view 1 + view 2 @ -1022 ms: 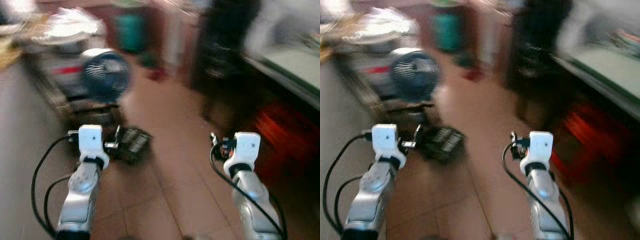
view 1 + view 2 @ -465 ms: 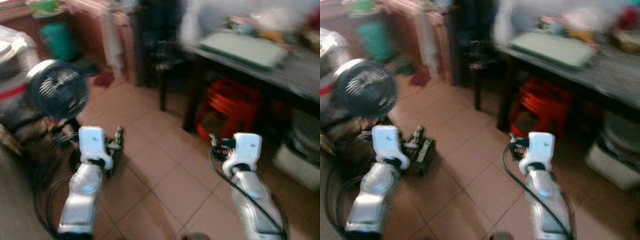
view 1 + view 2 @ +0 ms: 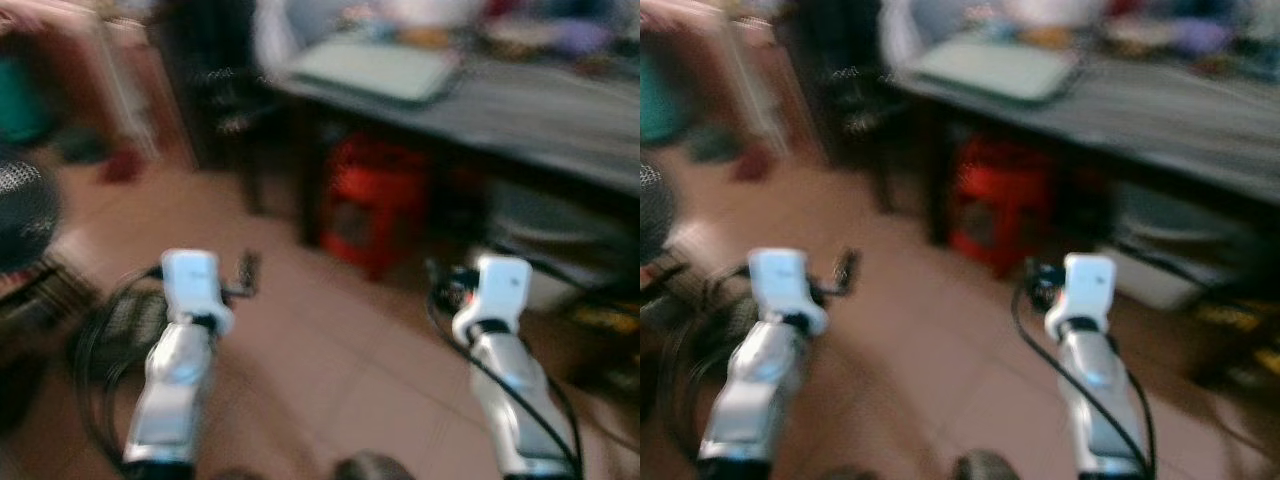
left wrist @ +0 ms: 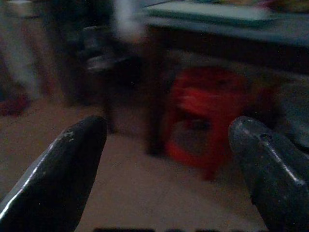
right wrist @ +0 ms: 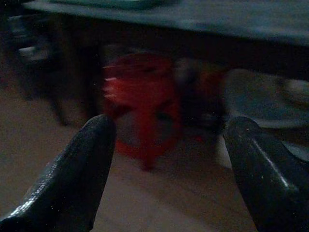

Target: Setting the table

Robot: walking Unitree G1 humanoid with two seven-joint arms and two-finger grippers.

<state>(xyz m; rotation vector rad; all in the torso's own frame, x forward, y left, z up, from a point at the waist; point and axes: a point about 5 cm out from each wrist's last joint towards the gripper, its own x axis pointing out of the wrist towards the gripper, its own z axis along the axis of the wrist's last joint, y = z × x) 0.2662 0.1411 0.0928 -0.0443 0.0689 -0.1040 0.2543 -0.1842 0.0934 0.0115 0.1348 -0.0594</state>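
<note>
— Blur everywhere from the head camera. What's in front?

— Left eye view: a dark table [image 3: 560,120] with a pale tray [image 3: 375,68] on its left end and smeared clutter behind, a red stool [image 3: 375,200] tucked underneath, tiled floor [image 3: 330,370]. Both silver arms are held out ahead over the floor.

— Right eye view?

— Same scene, nothing new.

— Left wrist?

— The left gripper [image 4: 164,169] has its black fingers [image 4: 58,174] wide apart, nothing between them, aimed at the stool.

— Right wrist?

— The right gripper [image 5: 166,169] too: spread, empty, stool and table edge beyond.

— So which step?

— I'd say the approach; nothing's picked up. Next it needs to close on the table and steady.

— Any writing?

— Too blurred to read.
</note>
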